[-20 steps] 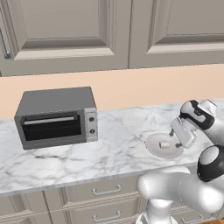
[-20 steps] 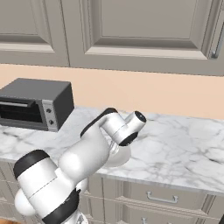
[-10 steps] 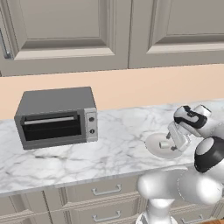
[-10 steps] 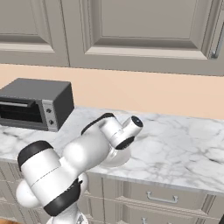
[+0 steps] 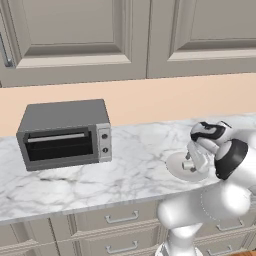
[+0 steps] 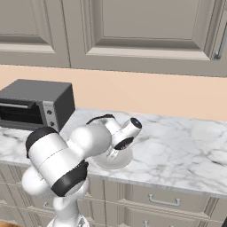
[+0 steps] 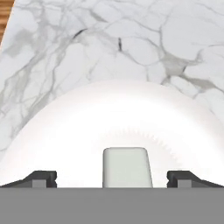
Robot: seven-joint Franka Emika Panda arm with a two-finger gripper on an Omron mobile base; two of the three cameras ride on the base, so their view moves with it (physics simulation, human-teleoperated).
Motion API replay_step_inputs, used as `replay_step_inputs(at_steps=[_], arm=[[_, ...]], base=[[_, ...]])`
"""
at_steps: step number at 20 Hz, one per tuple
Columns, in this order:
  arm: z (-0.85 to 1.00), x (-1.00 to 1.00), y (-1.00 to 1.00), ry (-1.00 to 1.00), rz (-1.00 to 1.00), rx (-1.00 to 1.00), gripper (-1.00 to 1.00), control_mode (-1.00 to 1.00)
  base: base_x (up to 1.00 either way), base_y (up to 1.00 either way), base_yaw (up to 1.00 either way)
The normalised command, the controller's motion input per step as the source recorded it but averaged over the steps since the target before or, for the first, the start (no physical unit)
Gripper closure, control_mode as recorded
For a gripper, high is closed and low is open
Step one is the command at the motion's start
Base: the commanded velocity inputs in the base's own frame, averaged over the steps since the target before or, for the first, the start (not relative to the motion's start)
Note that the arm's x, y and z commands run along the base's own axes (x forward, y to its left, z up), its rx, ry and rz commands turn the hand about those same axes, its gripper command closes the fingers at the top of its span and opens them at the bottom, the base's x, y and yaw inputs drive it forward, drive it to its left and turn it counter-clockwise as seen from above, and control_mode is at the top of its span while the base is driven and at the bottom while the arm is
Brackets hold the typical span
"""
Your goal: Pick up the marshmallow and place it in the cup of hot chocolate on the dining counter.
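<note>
The pincer (image 7: pixel 112 177) has lowered, seemingly, to straddle the marshmallow (image 7: pixel 127 167) on the plate (image 7: pixel 78 131).

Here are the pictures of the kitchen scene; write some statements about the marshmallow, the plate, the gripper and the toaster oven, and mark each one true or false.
1. The marshmallow lies on the plate. True.
2. The gripper is shut on the marshmallow. False: it is open, one fingertip on each side, apart from it.
3. The toaster oven stands on the marble counter. True.
4. The toaster oven door hangs open. False: it is closed.
5. The plate sits inside the toaster oven. False: it rests on the counter, to the oven's right.
</note>
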Motion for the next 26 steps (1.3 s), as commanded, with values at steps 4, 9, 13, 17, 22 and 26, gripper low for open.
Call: replay_step_inputs(at_steps=[4, 9, 13, 17, 22, 26], arm=[[-0.27, 0.27, 0.00, 0.03, 0.00, -0.01, -1.00, -1.00], [-0.23, 0.07, -0.01, 0.00, 0.00, 0.00, -1.00, -1.00], [-0.25, 0.00, 0.00, 0.00, 0.00, -0.01, 1.00, -1.00], [-0.26, 0.00, 0.00, 0.00, 0.00, -0.01, 1.00, -1.00], [-0.38, -0.09, 0.00, -0.03, 0.00, -0.04, 1.00, -1.00], [-0.16, -0.22, 0.00, -0.22, 0.00, -0.03, 1.00, -1.00]], base=[[0.00, 0.00, 0.00], [0.00, 0.00, 0.00], [0.00, 0.00, 0.00], [0.00, 0.00, 0.00], [0.00, 0.00, 0.00], [0.00, 0.00, 0.00]])
